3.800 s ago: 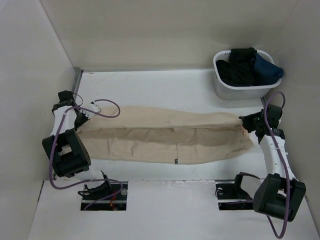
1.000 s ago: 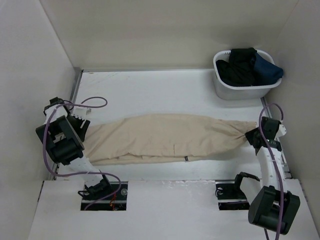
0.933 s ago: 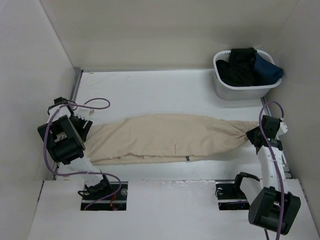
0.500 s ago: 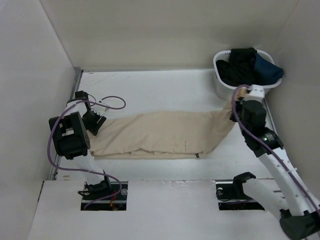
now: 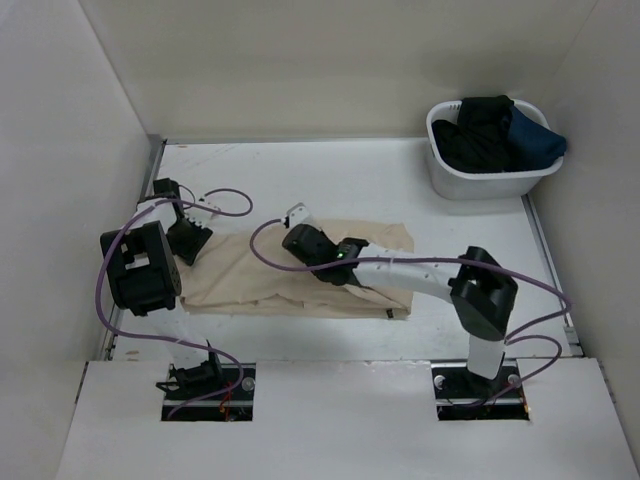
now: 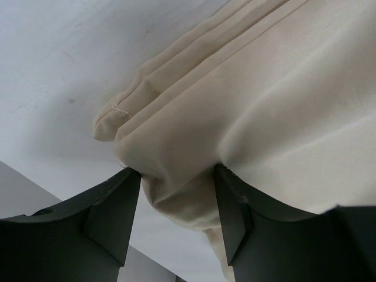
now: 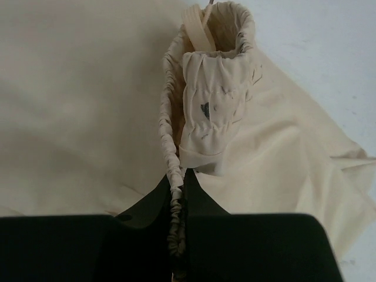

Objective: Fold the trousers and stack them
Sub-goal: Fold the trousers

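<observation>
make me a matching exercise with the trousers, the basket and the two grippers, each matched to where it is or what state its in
Things
1. trousers
2. basket
3. left gripper
4. right gripper

Places and states
a. far right corner, dark clothes inside
b. shut on an elastic waistband
c. beige, lying on the table
d. at the cloth's left end, fabric bunched between its fingers

Pairs: 1-c, 2-a, 3-d, 4-b
</observation>
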Available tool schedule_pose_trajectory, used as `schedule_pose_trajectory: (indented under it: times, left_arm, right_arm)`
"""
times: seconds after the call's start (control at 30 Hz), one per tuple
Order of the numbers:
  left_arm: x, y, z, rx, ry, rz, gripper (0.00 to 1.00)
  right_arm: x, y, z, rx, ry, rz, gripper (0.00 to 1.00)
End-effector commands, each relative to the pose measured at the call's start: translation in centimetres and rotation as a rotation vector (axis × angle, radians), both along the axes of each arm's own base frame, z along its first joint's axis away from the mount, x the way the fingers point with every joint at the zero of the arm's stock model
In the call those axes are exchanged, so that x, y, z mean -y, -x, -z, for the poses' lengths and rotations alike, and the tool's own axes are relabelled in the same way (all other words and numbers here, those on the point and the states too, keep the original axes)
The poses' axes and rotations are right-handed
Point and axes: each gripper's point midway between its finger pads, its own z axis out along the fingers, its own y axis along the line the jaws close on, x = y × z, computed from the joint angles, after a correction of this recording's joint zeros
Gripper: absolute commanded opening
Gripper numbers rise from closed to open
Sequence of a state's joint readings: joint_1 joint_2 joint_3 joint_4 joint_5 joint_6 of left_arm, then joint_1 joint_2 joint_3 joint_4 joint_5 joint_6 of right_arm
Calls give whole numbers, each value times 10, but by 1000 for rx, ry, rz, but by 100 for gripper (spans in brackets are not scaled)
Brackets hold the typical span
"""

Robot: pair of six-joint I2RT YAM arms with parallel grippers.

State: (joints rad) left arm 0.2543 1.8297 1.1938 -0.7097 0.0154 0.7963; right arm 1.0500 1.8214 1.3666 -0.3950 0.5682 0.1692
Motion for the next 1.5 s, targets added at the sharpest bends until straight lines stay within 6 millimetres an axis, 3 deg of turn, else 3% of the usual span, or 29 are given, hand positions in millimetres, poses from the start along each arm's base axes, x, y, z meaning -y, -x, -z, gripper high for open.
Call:
schedule_pose_trajectory:
  times: [0.0,0.07,0.13,0.2,0.27,0.33,0.43,0.47,0.53,0.63,0.7,0.77,0.83,0.87,1.0,1.07,1.17,1.27,1.37,1.47]
  left_arm:
    - [-6,-21,-10,80,-5,-16,51]
    - [-6,-21,-9,82,-7,-15,51]
    - [-8,-22,-9,90,-9,-18,51]
    - [-11,-25,-13,110,-15,-29,52]
    - [-17,-33,-24,153,-34,-40,54]
    - [-23,-46,-43,211,-53,-45,57]
    - [-28,-64,-83,301,-81,-44,59]
    - [-28,-68,-95,326,-87,-42,60]
    - [-21,-76,-127,399,-105,-19,62]
    - [-8,-75,-162,474,-123,25,66]
    - [-1,-68,-168,468,-131,59,67]
    - [-2,-61,-163,443,-160,70,66]
    - [-7,-60,-155,426,-177,73,66]
    - [-10,-59,-148,412,-180,69,65]
    - [-13,-39,-109,280,-71,34,70]
    - [-11,-19,-83,154,-10,12,68]
    - [-7,2,-48,32,58,-33,67]
    - [-9,7,-24,-5,38,-44,65]
    - [-22,7,-10,6,-57,-35,65]
    - [-27,5,-4,16,-100,-27,65]
  right_arm:
    - [-35,6,-35,56,-74,3,1]
    - [-43,16,-26,35,-76,-9,15]
    - [-59,34,-13,-20,-94,-94,42]
    - [-85,60,-16,-80,-164,-258,61]
    - [-113,87,-43,-97,-281,-436,73]
    - [-130,104,-81,-89,-397,-545,74]
    - [-126,116,-125,-79,-541,-580,71]
    - [-116,110,-130,-73,-573,-540,69]
    - [-72,88,-125,-91,-649,-338,66]
    - [33,56,-79,-159,-778,123,68]
    - [104,48,-43,-207,-877,430,68]
    - [159,47,-19,-205,-956,631,71]
    - [189,48,-5,-177,-985,703,75]
    - [195,50,2,-182,-989,709,77]
    - [194,56,29,-275,-1015,663,83]
    - [195,61,40,-301,-1016,671,100]
    - [196,73,62,-364,-1008,724,100]
    - [188,79,76,-413,-991,714,100]
    - [179,71,74,-409,-1007,678,84]
    - [163,60,66,-422,-1038,609,60]
